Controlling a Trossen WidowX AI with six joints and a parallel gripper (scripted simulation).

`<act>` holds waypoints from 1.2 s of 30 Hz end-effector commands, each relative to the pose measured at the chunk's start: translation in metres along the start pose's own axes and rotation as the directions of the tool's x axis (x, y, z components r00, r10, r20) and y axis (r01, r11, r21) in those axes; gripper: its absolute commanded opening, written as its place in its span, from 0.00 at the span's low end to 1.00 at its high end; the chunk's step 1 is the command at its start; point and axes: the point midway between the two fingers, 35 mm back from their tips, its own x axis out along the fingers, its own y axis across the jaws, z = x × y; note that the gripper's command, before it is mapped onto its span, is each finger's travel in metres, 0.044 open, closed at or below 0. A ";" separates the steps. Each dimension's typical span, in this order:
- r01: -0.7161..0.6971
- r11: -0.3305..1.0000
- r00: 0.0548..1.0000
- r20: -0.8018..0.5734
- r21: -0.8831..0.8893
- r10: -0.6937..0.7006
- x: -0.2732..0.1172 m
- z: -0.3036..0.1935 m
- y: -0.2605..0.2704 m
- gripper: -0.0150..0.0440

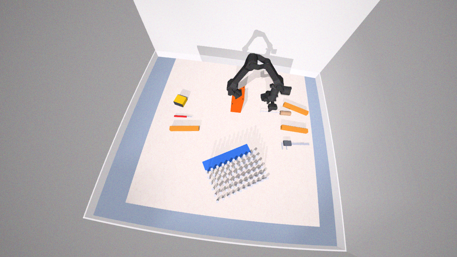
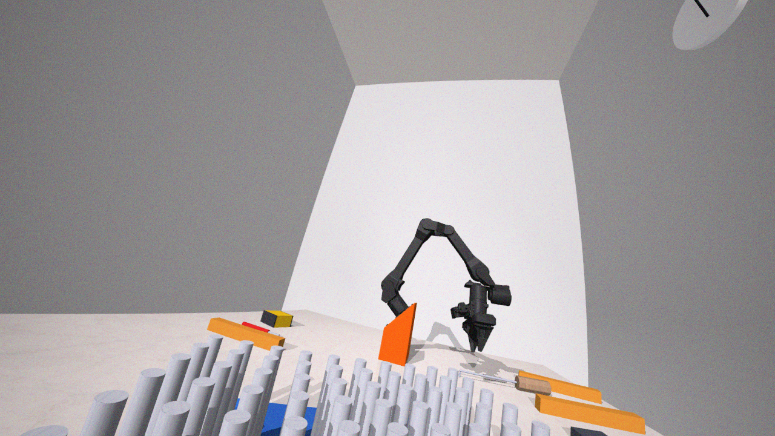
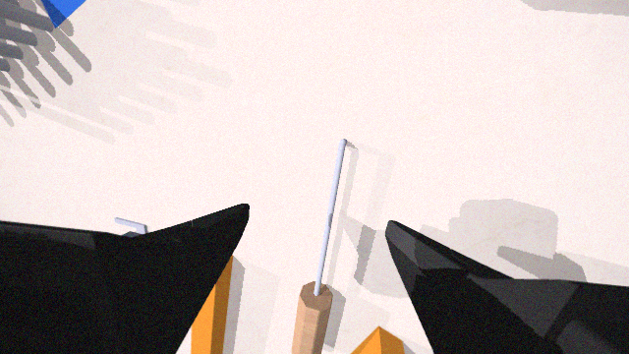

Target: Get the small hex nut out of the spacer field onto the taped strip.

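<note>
My gripper points down and is open, with nothing between its fingers. It hangs above the hook tool, whose wooden handle and thin metal rod lie on the table. In the wrist view the rod runs up between the fingertips. Grey spacers stand in rows in the field. The blue taped strip lies along the field's arm-side edge. The hex nut cannot be made out in any view.
Orange bars flank the handle. A caliper-like tool lies beyond them. At left are a third orange bar, a red-handled tool and a yellow-black block. An orange plate stands by the arm's base.
</note>
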 end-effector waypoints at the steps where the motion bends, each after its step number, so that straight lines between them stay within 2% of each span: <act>1: -0.010 1.000 1.000 -0.002 0.003 0.010 0.000 0.003 0.001 0.82; 3: -0.010 1.000 1.000 -0.002 0.003 0.010 0.000 0.003 0.001 0.73; 4: -0.010 1.000 1.000 -0.002 0.003 0.010 0.000 0.003 0.001 0.73; 14: -0.010 1.000 1.000 -0.002 0.003 0.010 0.001 0.003 0.000 0.73; 36: -0.010 1.000 1.000 -0.002 0.002 0.010 0.035 0.002 -0.008 0.73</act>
